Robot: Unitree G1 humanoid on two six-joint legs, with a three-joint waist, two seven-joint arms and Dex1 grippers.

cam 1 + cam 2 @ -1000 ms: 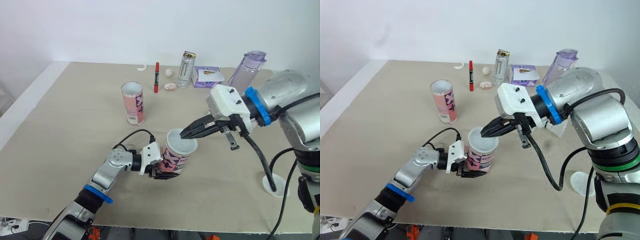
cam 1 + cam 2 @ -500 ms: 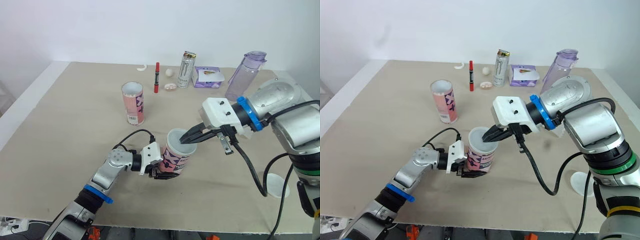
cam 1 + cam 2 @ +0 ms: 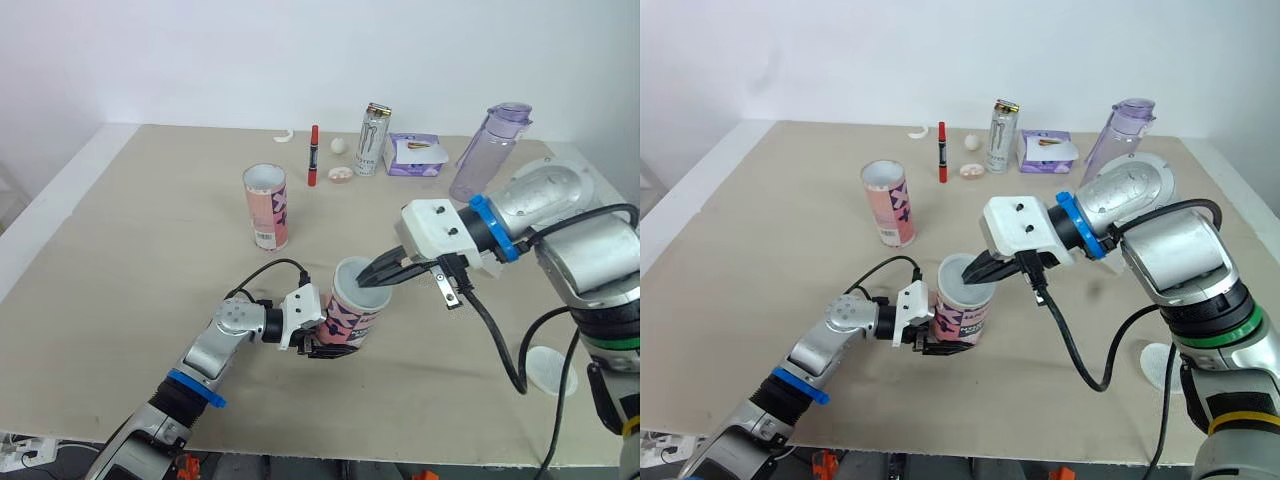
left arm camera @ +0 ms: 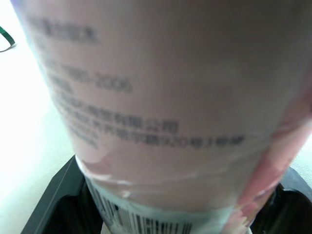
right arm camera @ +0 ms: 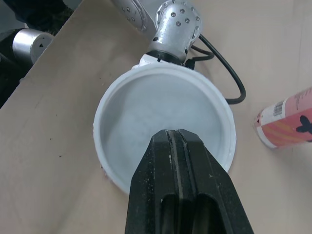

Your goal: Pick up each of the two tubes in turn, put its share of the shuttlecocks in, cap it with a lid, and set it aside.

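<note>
Right gripper [image 5: 175, 134] pinched tight with nothing between the fingers, tips down in the dished lid [image 5: 146, 112] sitting on the tube [image 3: 350, 318]; looks like it's pressing the lid home. Left gripper [image 3: 328, 348] clamped round the tube's lower end, tube tilted a little, near front middle of table [image 3: 130, 250]. Contents hidden under the lid, so can't tell if shuttlecocks are in. Far tube [image 3: 266, 206] stands upright, well apart to the back left, ungripped; its top is white, can't tell if capped or open. Loose lid [image 3: 548, 368] lies near the table's right front edge. Judgement: first tube is at capping, with setting aside left; far tube likely all to do.
</note>
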